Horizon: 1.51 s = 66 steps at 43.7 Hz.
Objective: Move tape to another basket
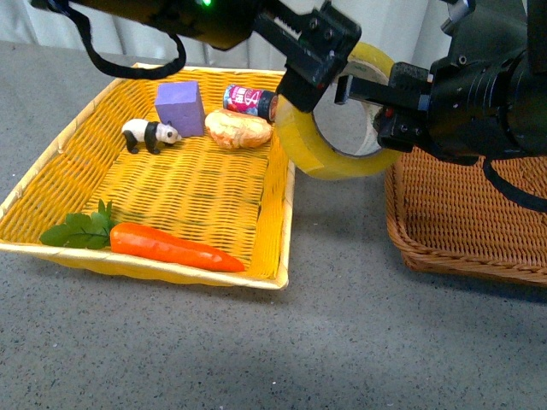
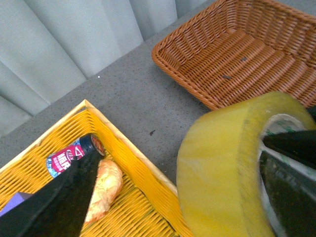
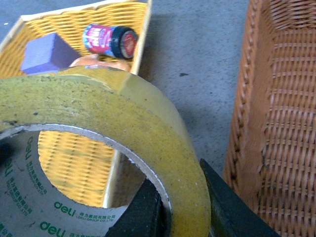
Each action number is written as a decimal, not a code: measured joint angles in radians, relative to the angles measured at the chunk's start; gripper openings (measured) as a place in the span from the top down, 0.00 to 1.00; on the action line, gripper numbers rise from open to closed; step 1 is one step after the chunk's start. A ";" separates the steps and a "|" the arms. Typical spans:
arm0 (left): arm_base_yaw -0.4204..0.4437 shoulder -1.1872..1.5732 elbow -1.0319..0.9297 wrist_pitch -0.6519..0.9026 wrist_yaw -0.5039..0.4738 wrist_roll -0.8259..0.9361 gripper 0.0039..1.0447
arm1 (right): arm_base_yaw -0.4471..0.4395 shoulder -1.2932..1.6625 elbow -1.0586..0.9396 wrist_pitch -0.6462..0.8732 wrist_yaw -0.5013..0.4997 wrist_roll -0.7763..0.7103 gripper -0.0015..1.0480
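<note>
The tape [image 1: 333, 161], a wide yellowish roll with a white printed core, hangs in the air over the gap between the two baskets. My right gripper [image 1: 373, 96] is shut on its rim, one finger inside the core and one outside, as the right wrist view [image 3: 185, 212] shows. My left gripper [image 1: 313, 73] is open beside the roll's left side; its fingers [image 2: 64, 197] stand apart on either side of the tape [image 2: 222, 168]. The brown wicker basket [image 1: 461, 222] lies at the right, empty, and also shows in both wrist views [image 2: 237, 49] [image 3: 291, 123].
The yellow basket [image 1: 282, 213] at the left holds a carrot [image 1: 171, 246], a panda figure [image 1: 149, 134], a purple block [image 1: 179, 107], a bread piece [image 1: 238, 128] and a small can [image 1: 248, 100]. Grey tabletop lies between the baskets; a curtain hangs behind.
</note>
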 joint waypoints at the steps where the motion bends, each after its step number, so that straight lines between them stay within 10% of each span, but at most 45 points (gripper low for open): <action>1: 0.000 -0.008 -0.002 -0.001 0.005 -0.006 0.06 | -0.005 0.009 0.003 0.003 0.008 -0.005 0.85; 17: -0.013 -0.085 -0.034 -0.025 0.002 -0.069 0.06 | -0.105 0.079 0.067 -0.011 0.001 -0.016 0.85; 37: 0.085 -0.021 -0.128 0.283 -0.351 -0.294 0.06 | -0.287 0.123 0.111 -0.072 0.051 -0.117 0.85; 54: 0.108 -0.007 -0.176 0.343 -0.465 -0.468 0.06 | -0.326 0.285 0.266 -0.256 0.036 -0.220 0.85; 66: 0.126 -0.018 -0.215 0.381 -0.616 -0.510 0.06 | -0.325 0.218 0.213 -0.155 0.007 -0.252 0.40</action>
